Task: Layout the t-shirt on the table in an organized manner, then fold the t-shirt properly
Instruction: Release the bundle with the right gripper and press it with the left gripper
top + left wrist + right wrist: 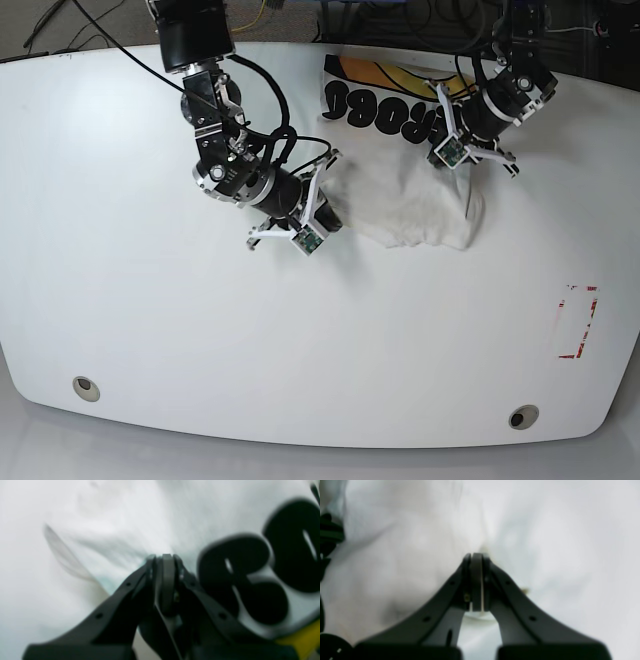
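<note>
1. Your t-shirt (pixel 415 200) lies bunched toward the far middle of the table (pixel 150 330), not spread flat. The black bubble letters (pixel 385 110) and an orange-yellow patch face up along its far edge, while the near part is a rumpled white heap.
2. Your left gripper (pixel 163 557) has its jaws pressed together. In the left wrist view the white fabric puckers right at the tips, just beside the black letters, so it appears pinched on the cloth.
3. Your right gripper (pixel 476 556) is likewise closed tight, with a thin pale strip showing between the pads. Folds of white cloth gather at its tips in the right wrist view.
4. In the base view the right arm sits at the shirt's left edge, the left arm at its far right side.
5. You have a red tape mark (pixel 578 322) near the right edge, well apart from the shirt, and two metal grommets (pixel 86 388) along the near edge.
</note>
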Robot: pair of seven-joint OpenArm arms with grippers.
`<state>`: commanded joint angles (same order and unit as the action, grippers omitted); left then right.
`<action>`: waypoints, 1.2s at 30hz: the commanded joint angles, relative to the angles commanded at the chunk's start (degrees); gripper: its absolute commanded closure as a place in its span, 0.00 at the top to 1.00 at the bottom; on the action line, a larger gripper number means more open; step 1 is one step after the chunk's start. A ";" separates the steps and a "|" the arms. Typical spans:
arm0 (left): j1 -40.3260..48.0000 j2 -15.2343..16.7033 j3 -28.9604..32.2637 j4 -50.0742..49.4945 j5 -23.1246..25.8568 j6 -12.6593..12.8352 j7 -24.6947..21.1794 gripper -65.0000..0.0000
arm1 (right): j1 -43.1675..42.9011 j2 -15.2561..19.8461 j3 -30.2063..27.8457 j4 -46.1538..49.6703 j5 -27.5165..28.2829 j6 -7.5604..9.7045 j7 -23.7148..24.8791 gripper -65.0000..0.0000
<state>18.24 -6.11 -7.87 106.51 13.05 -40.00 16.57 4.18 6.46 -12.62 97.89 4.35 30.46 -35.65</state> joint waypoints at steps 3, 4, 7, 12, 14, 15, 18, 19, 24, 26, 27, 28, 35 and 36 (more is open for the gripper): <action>-2.11 2.11 -2.37 0.00 0.00 0.00 -0.09 0.04 | -0.35 0.79 0.00 1.85 -2.46 -1.32 1.05 0.00; -3.52 3.43 -3.43 0.00 0.00 0.00 -0.18 0.04 | -0.62 1.23 0.09 2.46 -3.96 -1.67 2.46 0.00; -5.54 5.36 -4.22 -0.09 0.00 0.00 -2.20 0.04 | -2.46 2.11 1.05 3.52 -6.77 -1.76 5.80 0.00; -6.15 8.53 -3.96 -0.35 0.09 2.95 -9.58 0.04 | -5.89 1.05 6.86 4.57 -10.29 -1.76 10.55 0.00; -6.15 9.76 -3.78 -0.44 0.09 5.32 -12.84 0.04 | -6.42 0.18 8.44 4.57 -11.34 -1.76 11.34 0.00; -6.15 10.29 -3.52 -0.44 0.09 6.11 -14.24 0.04 | -6.68 0.00 9.05 4.57 -11.78 -1.76 11.52 0.00; -5.71 12.31 -0.62 -0.88 0.18 7.87 -17.93 0.05 | -7.38 -0.44 10.81 4.57 -12.66 -1.41 11.78 0.00; -5.63 12.66 0.00 -0.88 0.18 8.31 -18.37 0.05 | -7.38 -0.44 11.08 4.57 -12.66 -1.41 11.78 0.00; -3.16 14.42 3.52 -1.14 0.26 12.35 -20.40 0.05 | -9.05 -0.35 11.87 4.66 -12.48 -1.32 11.69 0.00; -2.02 14.51 5.45 -1.76 0.26 14.81 -21.27 0.05 | -9.32 -0.44 12.40 4.66 -12.57 -1.32 11.69 0.00; -1.49 14.51 6.51 -2.11 0.26 15.78 -21.63 0.05 | -9.49 -0.44 12.40 4.66 -12.57 -1.32 11.69 0.00; -0.79 14.51 7.91 -2.64 0.26 17.27 -22.07 0.05 | -9.49 -0.44 12.40 4.66 -12.57 -1.32 11.69 0.00; 2.55 14.24 13.89 -6.77 0.26 24.84 -24.97 0.05 | -10.90 -0.53 12.31 4.66 -12.57 -1.32 11.69 0.00; 2.99 14.15 14.86 -7.56 0.26 25.54 -24.97 0.05 | -11.08 -0.53 12.31 4.66 -12.57 -1.32 11.69 0.00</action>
<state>21.23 8.04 6.99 98.95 13.32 -14.46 -8.40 -6.90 5.93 -0.31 102.55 -8.22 29.14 -23.96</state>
